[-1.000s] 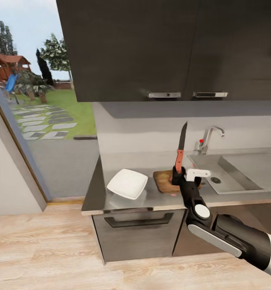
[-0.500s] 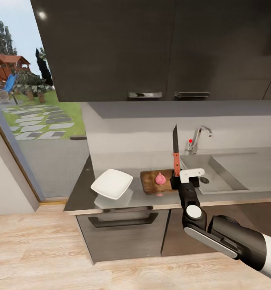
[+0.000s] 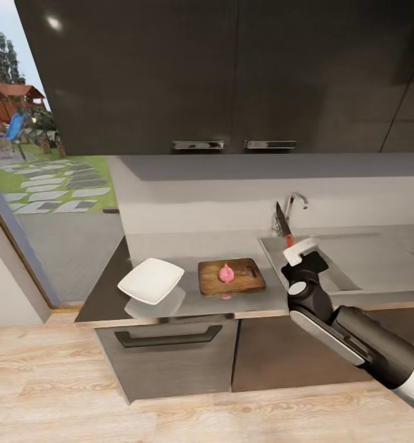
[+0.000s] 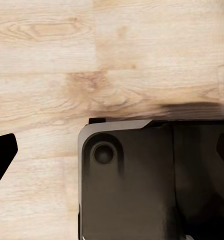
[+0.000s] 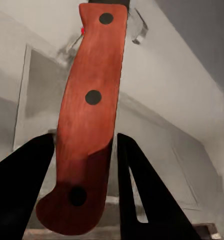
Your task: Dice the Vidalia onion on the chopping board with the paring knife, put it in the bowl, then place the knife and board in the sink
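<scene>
bowl [image 3: 151, 280] left of chopping board [image 3: 231, 276] – onion [image 3: 226, 272] on it, sink [image 3: 354, 261] right

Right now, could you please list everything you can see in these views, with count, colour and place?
onion: one, pink, on the chopping board.
chopping board: one, brown wood, on the countertop beside the sink.
bowl: one, white, on the countertop, apart from the board.
countertop: one, glossy grey, over dark cabinets.
sink: one, grey steel, set into the countertop.
tap: one, chrome, behind the sink.
upper cabinets: dark, with two metal handles, above the counter.
floor: pale wood.
paring knife: one, red handle, dark blade, held over the sink's near edge.
right gripper: shut on the paring knife.
</scene>
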Tool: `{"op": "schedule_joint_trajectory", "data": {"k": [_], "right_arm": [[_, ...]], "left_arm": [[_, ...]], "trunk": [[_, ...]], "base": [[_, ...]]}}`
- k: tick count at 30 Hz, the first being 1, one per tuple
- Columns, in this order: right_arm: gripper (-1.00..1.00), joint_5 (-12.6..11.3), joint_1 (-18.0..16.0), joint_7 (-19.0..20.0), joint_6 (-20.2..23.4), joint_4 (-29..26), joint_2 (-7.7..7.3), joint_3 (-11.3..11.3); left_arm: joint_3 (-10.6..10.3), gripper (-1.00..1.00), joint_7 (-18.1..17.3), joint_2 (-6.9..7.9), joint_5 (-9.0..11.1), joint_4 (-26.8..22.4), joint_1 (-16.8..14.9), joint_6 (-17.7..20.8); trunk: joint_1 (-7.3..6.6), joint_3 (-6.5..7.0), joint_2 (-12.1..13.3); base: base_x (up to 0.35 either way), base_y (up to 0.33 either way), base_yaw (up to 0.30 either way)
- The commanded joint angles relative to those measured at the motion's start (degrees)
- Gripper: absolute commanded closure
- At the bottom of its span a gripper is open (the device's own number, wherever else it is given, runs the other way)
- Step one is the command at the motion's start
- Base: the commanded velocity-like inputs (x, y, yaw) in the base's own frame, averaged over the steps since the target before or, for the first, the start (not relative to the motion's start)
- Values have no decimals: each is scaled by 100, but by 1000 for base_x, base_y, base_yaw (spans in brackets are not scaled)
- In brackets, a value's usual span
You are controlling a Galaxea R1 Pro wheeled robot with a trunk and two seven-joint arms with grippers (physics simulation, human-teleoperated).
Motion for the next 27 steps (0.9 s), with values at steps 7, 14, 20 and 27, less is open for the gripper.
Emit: {"op": "schedule_joint_trajectory", "data": {"k": [7, 14, 20, 27], "right_arm": [[100, 1210, -13, 1849, 108, 126, -37, -20], [100, 2646, -34, 3949, -127, 1101, 349, -198], [100, 3690, -259, 4788, -370, 2159, 844, -803], [100, 4335, -966, 5688, -977, 3684, 1184, -922]], "left_arm": [[-24, -100, -5, 7, 53, -7, 1, -7], [-24, -100, -11, 7, 53, -21, 1, -7], [-24, -100, -11, 7, 53, -38, 1, -7], [-24, -100, -12, 7, 50, -45, 1, -7]], "trunk": [[4, -12, -13], [4, -12, -13], [4, -12, -13], [4, -12, -13]], "base": [[0, -42, 0], [0, -1, 0], [0, 0, 0], [0, 0, 0]]}}
